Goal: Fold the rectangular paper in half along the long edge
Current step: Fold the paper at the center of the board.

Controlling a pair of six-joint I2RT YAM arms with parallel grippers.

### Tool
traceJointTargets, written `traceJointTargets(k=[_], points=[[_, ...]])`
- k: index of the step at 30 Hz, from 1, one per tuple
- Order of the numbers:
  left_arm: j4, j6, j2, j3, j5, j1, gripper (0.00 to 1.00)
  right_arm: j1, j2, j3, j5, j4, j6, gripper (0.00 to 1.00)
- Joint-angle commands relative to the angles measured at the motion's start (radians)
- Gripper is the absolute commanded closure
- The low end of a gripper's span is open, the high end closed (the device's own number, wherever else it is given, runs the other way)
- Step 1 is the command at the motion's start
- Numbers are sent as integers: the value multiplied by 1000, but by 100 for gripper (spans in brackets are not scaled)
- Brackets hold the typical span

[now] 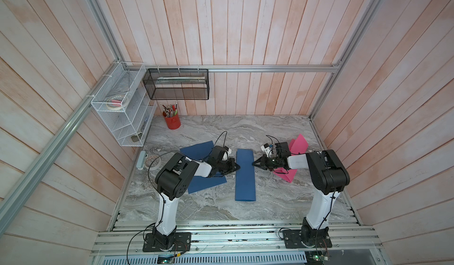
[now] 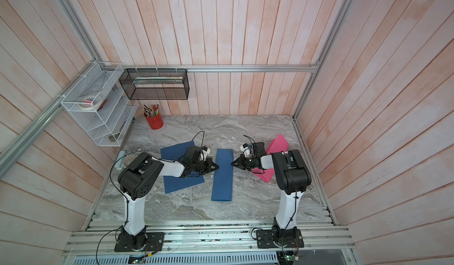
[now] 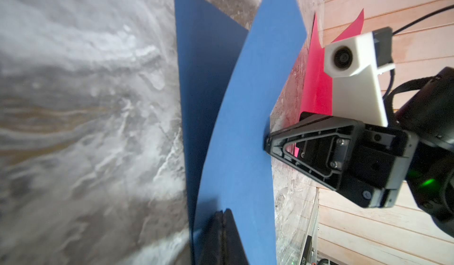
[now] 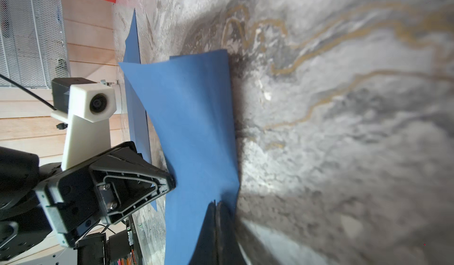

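Note:
The rectangular paper [image 1: 245, 175] [image 2: 222, 175] is a blue sheet doubled over into a long narrow strip in the middle of the marble table. Its upper layer [image 3: 245, 104] [image 4: 191, 116] bows up off the lower one. My left gripper [image 1: 238, 167] [image 2: 217, 166] [image 3: 223, 212] is shut, its tip resting on the strip's left long edge. My right gripper [image 1: 253, 163] [image 2: 232, 163] [image 4: 216, 203] is shut too, its tip touching the right long edge directly opposite. Nothing shows between either pair of jaws.
A second flat blue sheet [image 1: 196, 158] lies under my left arm. A creased pink paper [image 1: 298, 144] sits behind my right arm. A red pencil cup [image 1: 172, 122], white wire rack [image 1: 122, 109] and black mesh basket [image 1: 177, 84] are at the back left, tape roll [image 1: 153, 161] at the left edge.

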Motion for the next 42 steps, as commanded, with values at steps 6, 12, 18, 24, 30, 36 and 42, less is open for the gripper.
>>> traceJointTargets(k=[6,12,18,24,30,36,42], points=[[-134,20,48,-50,-34,-6,100,-64,-74,-39,27,-95,-46,100],[-134,20,45,-54,-33,-6,100,11,-73,7,-46,45,65,100],[-130,14,50,-49,-27,-6,100,26,52,109,-65,119,129,100],[-129,14,48,-49,-26,-8,100,-8,143,136,-29,129,127,100],[-138,18,47,-49,-26,-8,100,-95,135,92,-7,95,86,100],[-138,20,50,-48,-24,-8,100,-115,94,113,-34,61,60,100],[-138,18,54,-47,-21,-8,100,-7,82,161,-52,95,94,100]])
